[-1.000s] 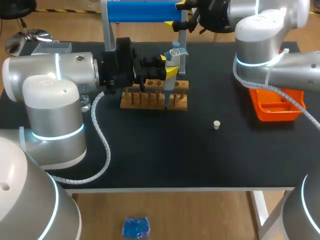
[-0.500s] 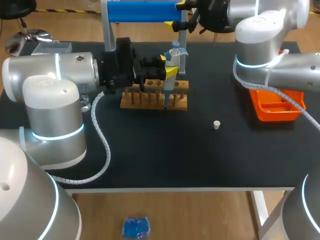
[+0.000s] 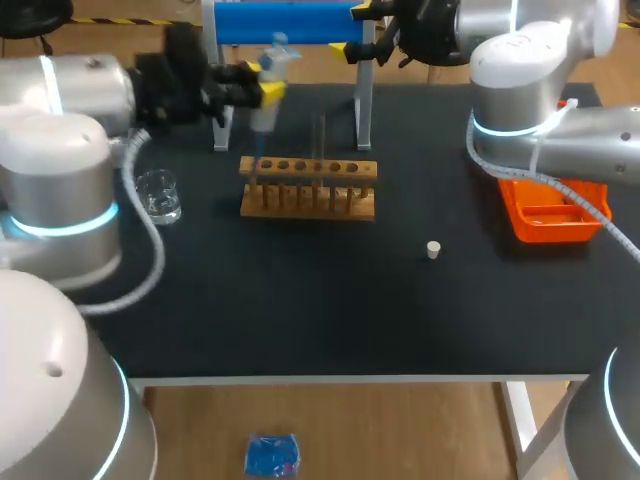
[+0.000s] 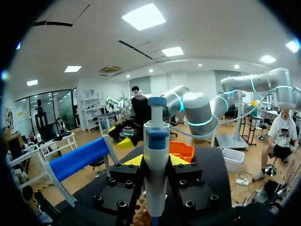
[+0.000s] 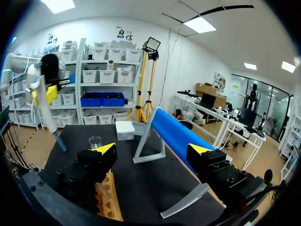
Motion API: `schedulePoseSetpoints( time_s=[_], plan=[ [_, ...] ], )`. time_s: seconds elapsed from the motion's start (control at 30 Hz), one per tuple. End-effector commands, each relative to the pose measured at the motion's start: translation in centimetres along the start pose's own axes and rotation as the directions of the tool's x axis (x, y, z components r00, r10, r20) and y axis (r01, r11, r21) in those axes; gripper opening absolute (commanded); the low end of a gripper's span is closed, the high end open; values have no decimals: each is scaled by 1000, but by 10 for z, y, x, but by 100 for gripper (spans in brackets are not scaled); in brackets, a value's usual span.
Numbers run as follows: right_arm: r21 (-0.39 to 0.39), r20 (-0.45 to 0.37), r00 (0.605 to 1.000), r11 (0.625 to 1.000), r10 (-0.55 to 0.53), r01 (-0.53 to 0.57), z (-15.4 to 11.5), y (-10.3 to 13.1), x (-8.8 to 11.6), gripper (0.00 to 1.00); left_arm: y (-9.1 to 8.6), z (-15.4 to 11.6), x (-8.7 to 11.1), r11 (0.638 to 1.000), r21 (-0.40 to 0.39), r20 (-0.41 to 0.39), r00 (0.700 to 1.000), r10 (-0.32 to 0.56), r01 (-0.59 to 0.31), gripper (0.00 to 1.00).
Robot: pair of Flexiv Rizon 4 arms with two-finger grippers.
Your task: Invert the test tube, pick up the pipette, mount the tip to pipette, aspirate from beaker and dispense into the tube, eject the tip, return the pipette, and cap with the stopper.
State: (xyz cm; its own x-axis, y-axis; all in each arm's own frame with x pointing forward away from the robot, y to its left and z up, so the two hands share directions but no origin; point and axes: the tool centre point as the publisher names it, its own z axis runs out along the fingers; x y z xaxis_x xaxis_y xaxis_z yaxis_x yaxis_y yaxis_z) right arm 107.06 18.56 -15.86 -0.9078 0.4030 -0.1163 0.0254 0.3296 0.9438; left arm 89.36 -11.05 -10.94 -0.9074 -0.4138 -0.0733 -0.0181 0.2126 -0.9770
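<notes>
Up at 10 o'clock | left gripper [image 3: 266, 80] clamping white-blue pipette [image 3: 266, 112] swings off wooden rack [image 3: 308, 190] toward glass beaker [image 3: 158, 196] | mount tip next, probably | right gripper [image 5: 153, 150] gapes empty

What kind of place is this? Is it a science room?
Most likely a science lab with robots. The left pincer holds a pipette, and on the black table stand a wooden test tube rack and a small glass beaker.
</notes>
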Motion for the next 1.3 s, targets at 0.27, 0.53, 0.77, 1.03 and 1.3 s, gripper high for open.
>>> schedulePoseSetpoints(
  time_s=[0.27,0.53,0.77,1.03,1.3],
  plan=[
    [2,-4,1000,1000,0,0,-1,0,-1,100,10,-79,-99,991,-109,-9,997,-76,74,0],
    [2,-4,1000,1000,0,0,-1,0,-1,100,13,-79,-142,972,-163,97,984,-152,166,0],
    [2,-4,1000,1000,0,0,-1,0,-1,100,7,-64,-151,953,-176,190,959,-212,245,0],
    [2,-4,1000,1000,0,0,-1,0,-1,100,7,-38,-153,939,-180,291,928,-232,292,0],
    [2,-4,1000,1000,0,0,-1,0,-1,100,17,-18,-156,928,-163,378,890,-254,334,0]
  ],
)
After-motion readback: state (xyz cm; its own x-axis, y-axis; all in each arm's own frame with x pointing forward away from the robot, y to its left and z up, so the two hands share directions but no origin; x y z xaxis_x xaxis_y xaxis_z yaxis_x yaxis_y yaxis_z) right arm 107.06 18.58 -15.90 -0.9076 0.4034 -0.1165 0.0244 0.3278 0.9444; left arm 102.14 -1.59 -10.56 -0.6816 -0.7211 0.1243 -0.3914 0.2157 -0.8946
